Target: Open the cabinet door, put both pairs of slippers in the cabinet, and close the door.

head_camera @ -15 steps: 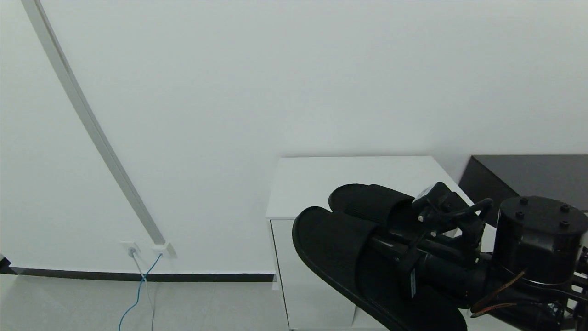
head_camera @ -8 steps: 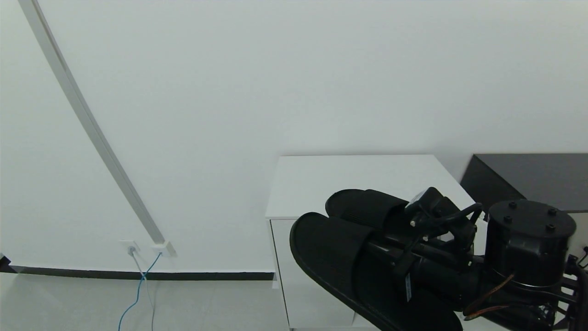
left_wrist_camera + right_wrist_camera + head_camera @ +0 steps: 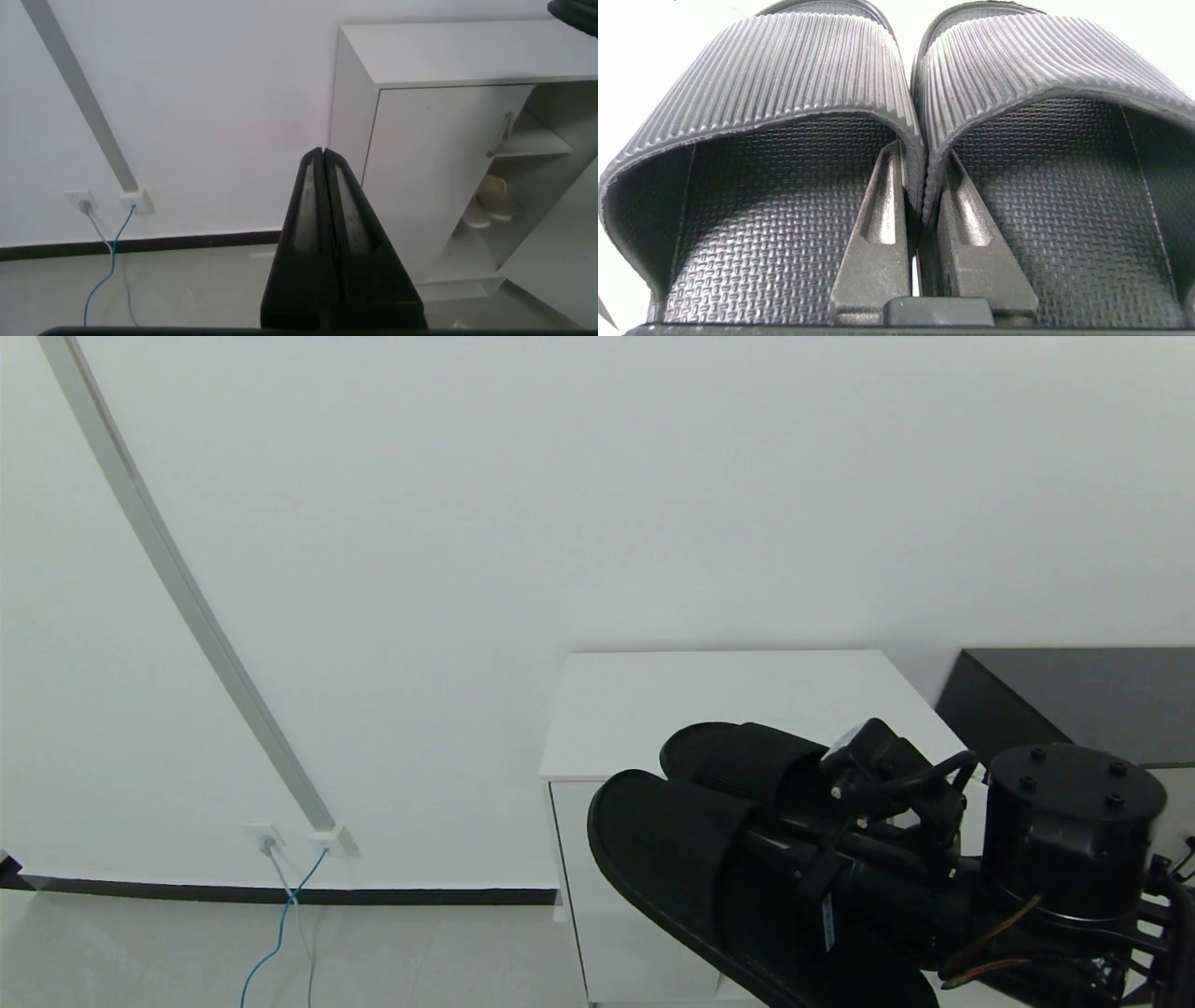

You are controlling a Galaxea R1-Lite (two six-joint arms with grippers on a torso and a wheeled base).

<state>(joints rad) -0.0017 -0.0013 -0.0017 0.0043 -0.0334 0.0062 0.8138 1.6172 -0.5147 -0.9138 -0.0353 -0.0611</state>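
Slippers [image 3: 709, 831] hang before the cabinet [image 3: 719, 700], my right gripper [image 3: 920, 201] clenched on their inner straps, left gripper [image 3: 323, 159] pinched empty; I'd level them, then enter its open shelves [image 3: 542, 140] squarely.

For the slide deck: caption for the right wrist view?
Right gripper shut on black slippers, fingers pinching both inner straps.

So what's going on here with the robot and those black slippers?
The right gripper is shut on a pair of black ribbed rubber slippers, pinching the inner edges of both straps together, and holds them up in front of the white cabinet. In the left wrist view the cabinet's door stands open, with pale things, possibly the other pair, on a shelf inside. The left gripper is shut and empty.
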